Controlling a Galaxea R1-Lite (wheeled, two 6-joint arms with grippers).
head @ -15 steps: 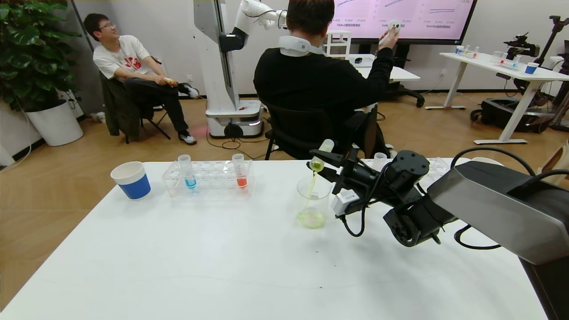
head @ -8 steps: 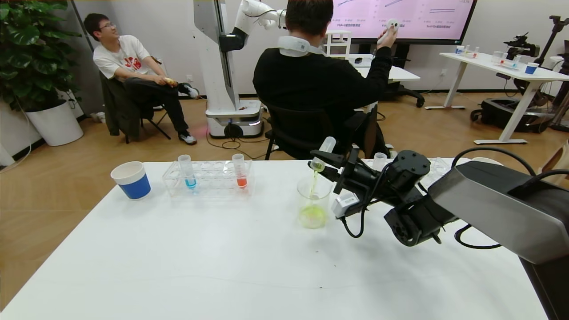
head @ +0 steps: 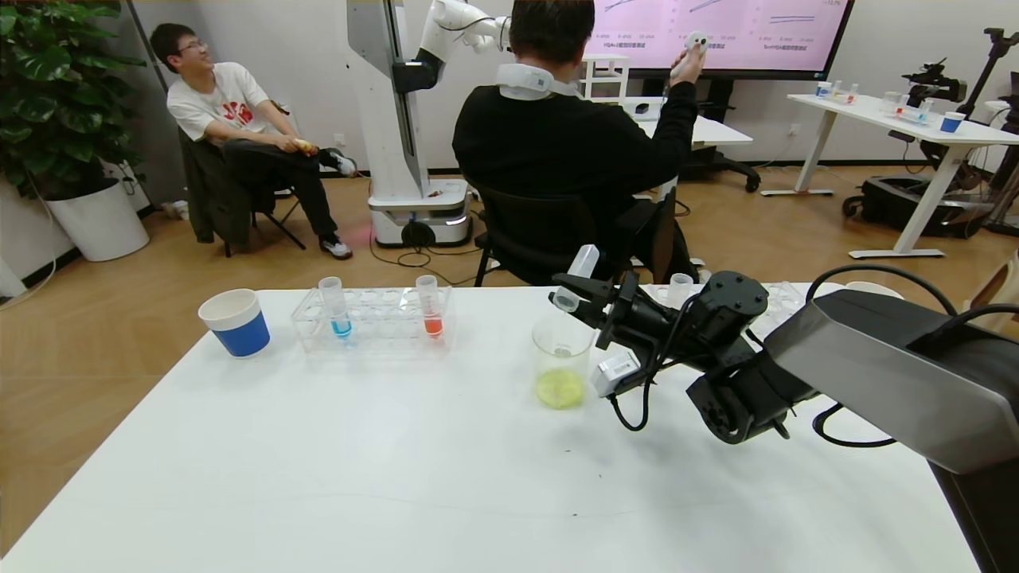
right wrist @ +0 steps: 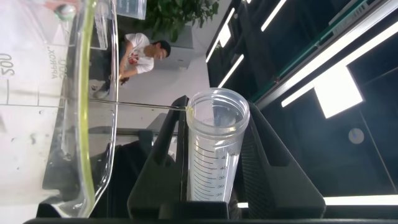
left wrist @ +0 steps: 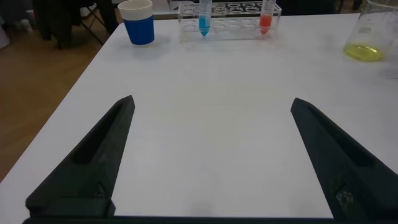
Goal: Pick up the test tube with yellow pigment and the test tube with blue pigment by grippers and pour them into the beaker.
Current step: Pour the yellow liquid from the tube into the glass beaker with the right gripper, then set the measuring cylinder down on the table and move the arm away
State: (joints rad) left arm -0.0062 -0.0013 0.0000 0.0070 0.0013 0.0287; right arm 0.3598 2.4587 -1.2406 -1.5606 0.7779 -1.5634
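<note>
My right gripper (head: 583, 293) is shut on the test tube with yellow pigment (head: 576, 273), tipped mouth-down over the beaker (head: 562, 350). The tube (right wrist: 214, 149) looks drained, with only a yellow trickle at its lip. Yellow-green liquid lies in the bottom of the beaker (right wrist: 93, 93). The test tube with blue pigment (head: 335, 306) stands upright in a clear rack (head: 374, 326) at the far left. My left gripper (left wrist: 212, 102) hangs open over bare table, well short of the blue tube (left wrist: 203, 17); the head view does not show it.
An orange-red tube (head: 430, 306) shares the rack. A blue-and-white paper cup (head: 236, 322) stands left of the rack. Behind my right arm are a second rack (head: 784, 298) and another clear tube (head: 681, 286). People sit beyond the table's far edge.
The yellow stream from the tube into the beaker has thinned to a trickle. My right gripper tipped the tube steeper, and the liquid in the beaker has settled.
</note>
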